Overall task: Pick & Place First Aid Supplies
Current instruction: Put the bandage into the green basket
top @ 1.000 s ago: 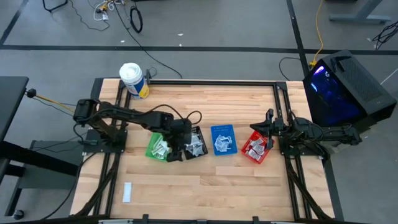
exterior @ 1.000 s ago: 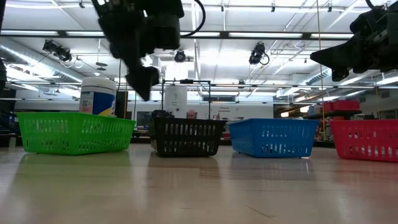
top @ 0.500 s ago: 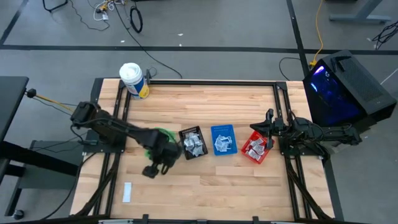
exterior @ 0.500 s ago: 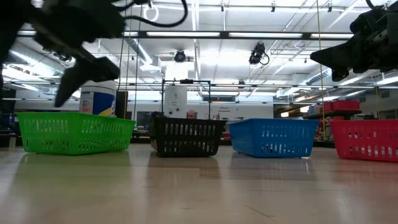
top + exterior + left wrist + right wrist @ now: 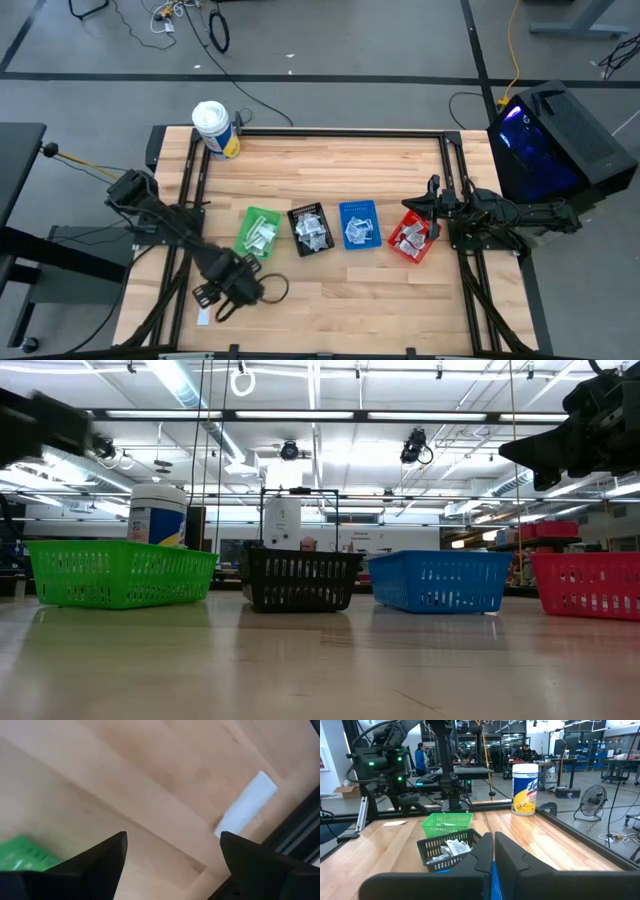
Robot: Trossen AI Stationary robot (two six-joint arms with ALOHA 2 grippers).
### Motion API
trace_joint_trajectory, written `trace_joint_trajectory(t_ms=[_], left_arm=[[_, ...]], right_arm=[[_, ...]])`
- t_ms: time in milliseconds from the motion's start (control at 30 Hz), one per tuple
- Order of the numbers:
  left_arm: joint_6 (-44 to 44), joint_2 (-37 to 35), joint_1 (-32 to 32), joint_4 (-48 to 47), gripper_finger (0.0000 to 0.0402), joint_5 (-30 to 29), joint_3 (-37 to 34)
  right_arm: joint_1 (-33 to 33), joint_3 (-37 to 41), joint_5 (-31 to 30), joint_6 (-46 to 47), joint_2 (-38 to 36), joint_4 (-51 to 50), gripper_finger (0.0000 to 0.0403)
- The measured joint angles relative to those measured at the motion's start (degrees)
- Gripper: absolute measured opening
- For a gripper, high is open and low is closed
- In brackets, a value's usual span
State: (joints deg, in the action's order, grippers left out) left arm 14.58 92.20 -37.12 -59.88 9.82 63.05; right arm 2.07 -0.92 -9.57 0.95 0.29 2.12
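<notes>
**White packet alone at the bench's near-left corner**

Pale wooden bench [image 5: 330, 175] carries four small plastic bins in a row, green [image 5: 258, 231], black [image 5: 309, 229], blue [image 5: 358, 224] and red [image 5: 410, 238], each holding sachets. One flat white strip packet [image 5: 246, 803] lies apart by the rail. I have the left tool [image 5: 212, 303] above it, fingers spread, presumably to collect it. The right tool [image 5: 432, 199] waits over the red bin, pressed together.

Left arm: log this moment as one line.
left gripper: open, empty, over packet | right gripper: shut, above red bin | packet: loose on table
</notes>
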Motion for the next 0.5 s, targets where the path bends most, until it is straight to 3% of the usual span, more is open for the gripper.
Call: trace_joint_trajectory(t_ms=[500], left_arm=[[4.61, 0.00, -16.87, 4.53, 0.0328, -1.18, -2.01]], right_arm=[[0.00, -0.01, -0.01, 0.00, -0.01, 0.01, 0.0023]])
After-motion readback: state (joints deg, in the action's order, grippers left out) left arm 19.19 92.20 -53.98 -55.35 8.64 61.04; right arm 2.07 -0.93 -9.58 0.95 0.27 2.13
